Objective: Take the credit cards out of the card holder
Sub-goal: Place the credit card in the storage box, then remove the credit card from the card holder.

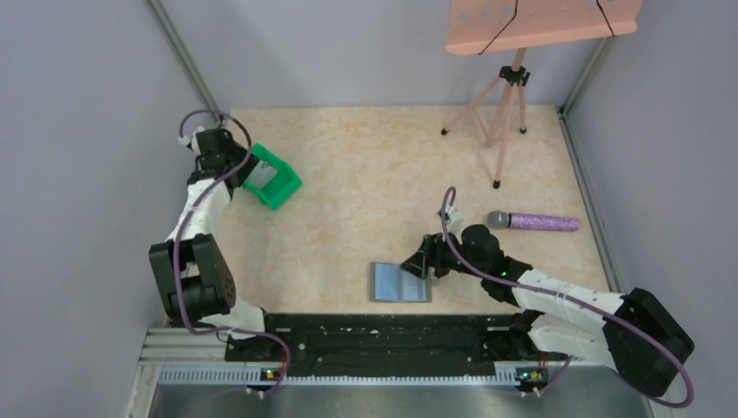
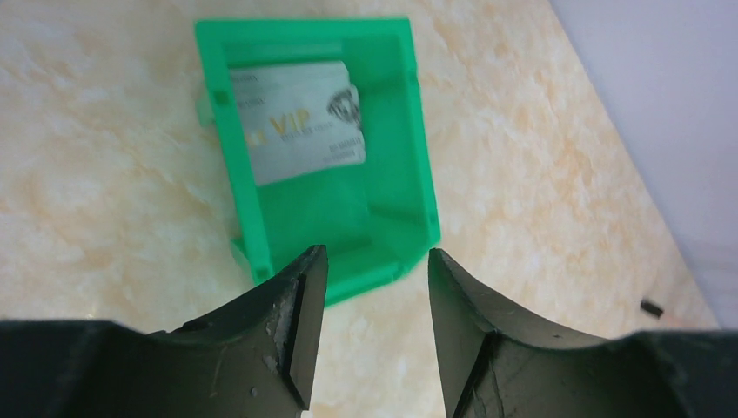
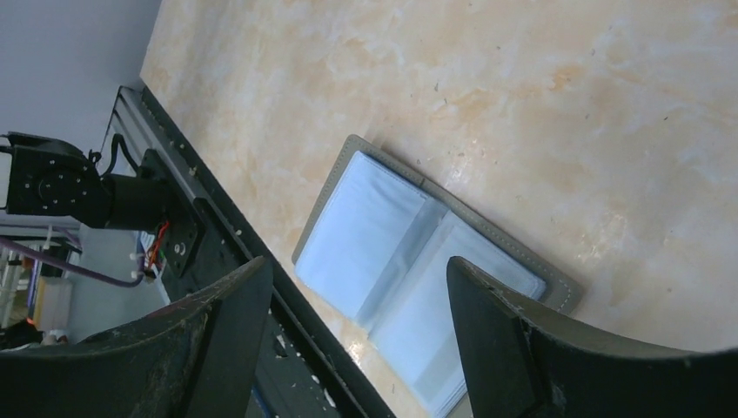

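The grey card holder (image 1: pixel 399 282) lies open and flat near the table's front edge, its pale blue sleeves (image 3: pixel 383 231) facing up. I cannot tell whether any card sits in them. My right gripper (image 1: pixel 419 263) hovers over the holder's right end, open (image 3: pixel 357 266), with nothing between its fingers. A silver credit card (image 2: pixel 300 131) with gold "VIP" lettering leans inside the green bin (image 2: pixel 405 157) at the far left (image 1: pixel 272 179). Just short of that bin, my left gripper (image 2: pixel 376 254) stands open and empty (image 1: pixel 246 171).
A microphone with a purple handle (image 1: pixel 533 221) lies at the right. A pink tripod (image 1: pixel 505 113) carrying a pink board (image 1: pixel 540 22) stands at the back right. A black rail (image 1: pixel 383 335) runs along the near edge, close to the holder. Grey walls enclose the table.
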Controlling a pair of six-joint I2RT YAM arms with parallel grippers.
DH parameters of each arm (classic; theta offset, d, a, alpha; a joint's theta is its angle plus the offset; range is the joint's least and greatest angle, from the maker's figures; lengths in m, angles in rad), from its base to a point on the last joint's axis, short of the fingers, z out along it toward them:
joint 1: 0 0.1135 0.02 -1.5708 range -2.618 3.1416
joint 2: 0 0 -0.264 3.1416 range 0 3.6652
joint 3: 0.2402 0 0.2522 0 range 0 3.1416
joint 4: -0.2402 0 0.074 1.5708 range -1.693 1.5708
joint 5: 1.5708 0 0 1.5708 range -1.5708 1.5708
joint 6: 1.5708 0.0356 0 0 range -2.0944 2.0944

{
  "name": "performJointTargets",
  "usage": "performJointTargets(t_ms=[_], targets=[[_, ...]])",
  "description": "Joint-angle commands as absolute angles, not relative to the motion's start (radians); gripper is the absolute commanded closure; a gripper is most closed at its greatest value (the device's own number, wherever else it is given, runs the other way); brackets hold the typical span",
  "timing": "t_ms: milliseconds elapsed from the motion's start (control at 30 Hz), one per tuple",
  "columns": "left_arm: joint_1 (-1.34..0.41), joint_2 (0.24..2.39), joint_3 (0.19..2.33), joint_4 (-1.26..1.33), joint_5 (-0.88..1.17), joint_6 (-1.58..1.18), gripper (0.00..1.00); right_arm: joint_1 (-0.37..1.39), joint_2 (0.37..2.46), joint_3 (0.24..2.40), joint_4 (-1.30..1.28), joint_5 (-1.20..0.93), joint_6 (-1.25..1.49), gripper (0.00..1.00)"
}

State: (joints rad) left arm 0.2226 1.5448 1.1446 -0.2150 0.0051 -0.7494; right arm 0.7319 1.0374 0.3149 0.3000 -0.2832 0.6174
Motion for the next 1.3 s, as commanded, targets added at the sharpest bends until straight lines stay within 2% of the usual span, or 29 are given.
performJointTargets(t_ms=[0,133,300,467,633,867,1067,1267], targets=[[0.143,1.450,1.155,-0.364,0.075,-0.646,0.48,0.727,1.030,0.369,0.235,-0.288,0.683,0.28],[0.056,1.327,1.015,-0.351,0.200,-0.650,0.48,0.727,0.990,0.384,0.147,-0.271,0.715,0.35],[-0.134,1.199,0.828,-0.319,0.334,-0.678,0.50,0.727,0.894,0.333,0.112,-0.274,0.767,0.49],[-0.360,1.056,0.649,-0.203,0.410,-0.758,0.52,0.728,0.836,0.292,0.101,-0.269,0.800,0.55],[-0.511,0.979,0.514,-0.038,0.450,-0.850,0.55,0.727,0.850,0.267,0.125,-0.285,0.839,0.59],[-0.618,1.078,0.476,0.110,0.509,-0.867,0.58,0.727,0.908,0.256,0.127,-0.267,0.862,0.57],[-0.657,1.245,0.471,0.240,0.548,-0.860,0.61,0.727,0.932,0.248,0.077,-0.179,0.863,0.55],[-0.684,1.408,0.445,0.321,0.548,-0.857,0.66,0.727,0.997,0.226,0.128,-0.195,0.867,0.55]])
